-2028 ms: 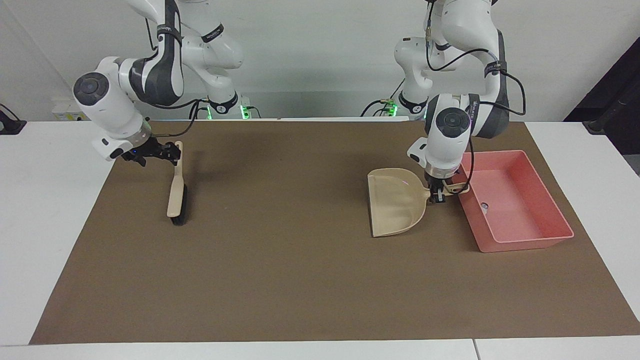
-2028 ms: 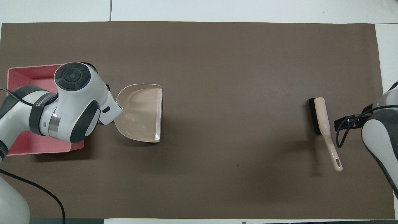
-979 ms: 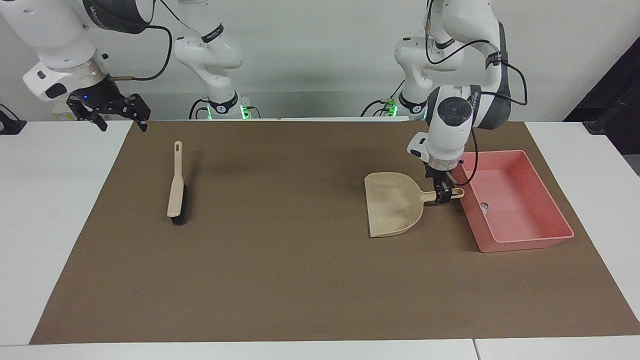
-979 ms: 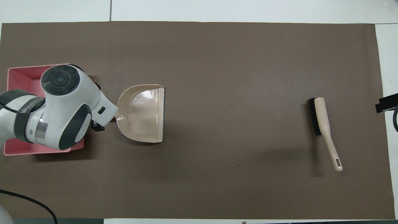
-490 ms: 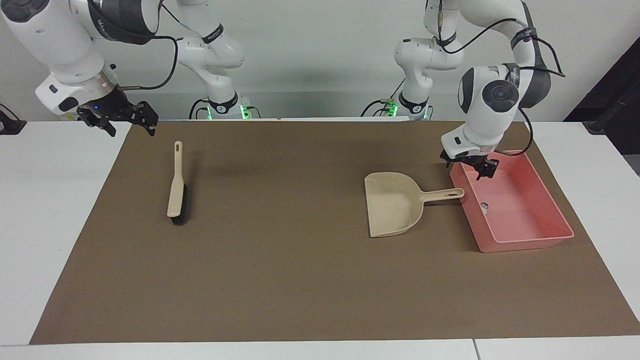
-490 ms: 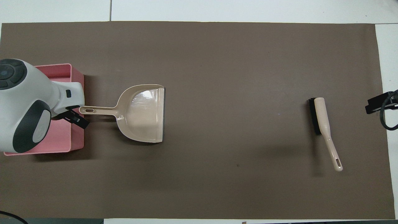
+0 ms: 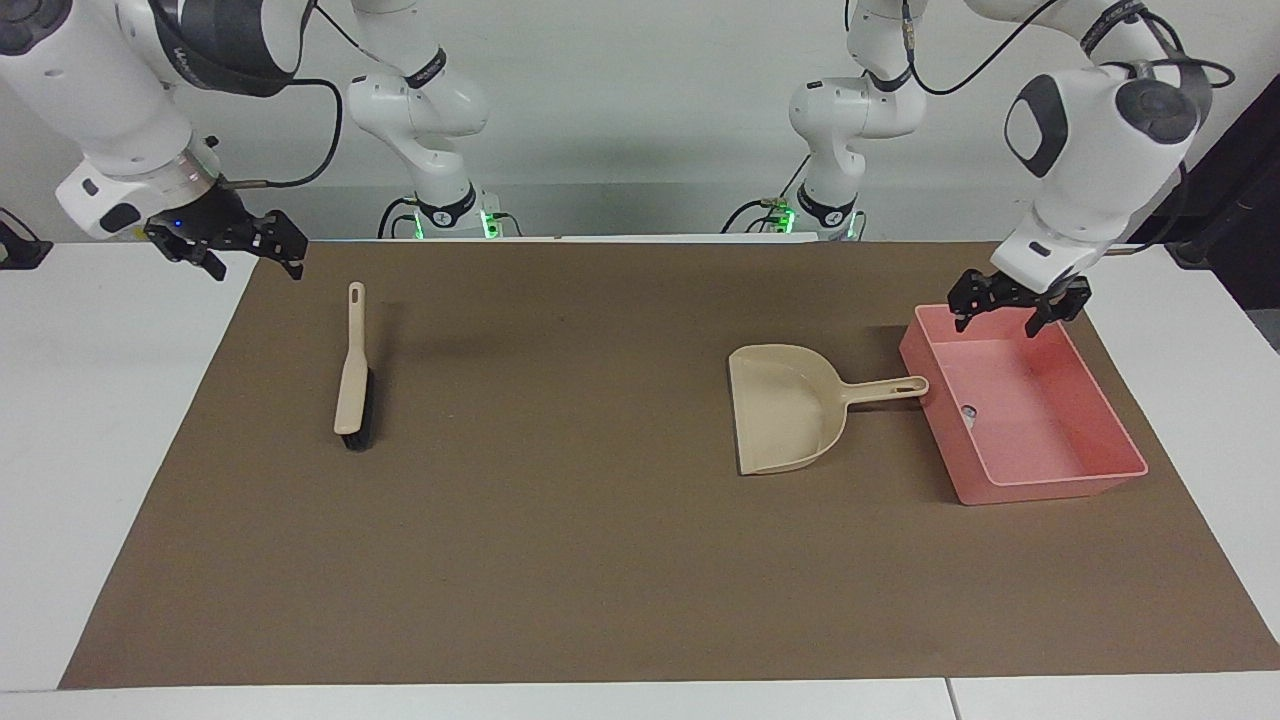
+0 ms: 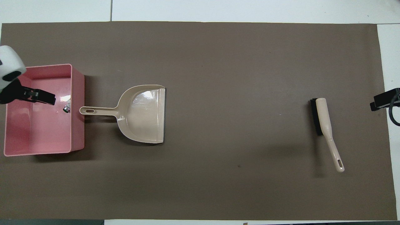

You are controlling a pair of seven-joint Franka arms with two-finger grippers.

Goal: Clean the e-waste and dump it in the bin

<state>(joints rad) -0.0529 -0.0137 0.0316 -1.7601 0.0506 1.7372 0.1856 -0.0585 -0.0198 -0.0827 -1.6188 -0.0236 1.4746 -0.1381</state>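
surface: brown mat [image 7: 600, 560] on white table [image 7: 90, 420] | wall: white | left gripper [image 7: 1020, 306], right gripper [image 7: 232, 246]: spread, empty

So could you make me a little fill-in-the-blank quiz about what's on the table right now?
1. The small e-waste bits lie inside the pink ____.
2. The dustpan rests on the mat with its ____ pointing toward the bin.
3. The brush lies flat toward the ____ arm's end of the table.
4. The left tool hangs open above the bin, and the right tool holds ____.

Missing words: bin; handle; right; nothing
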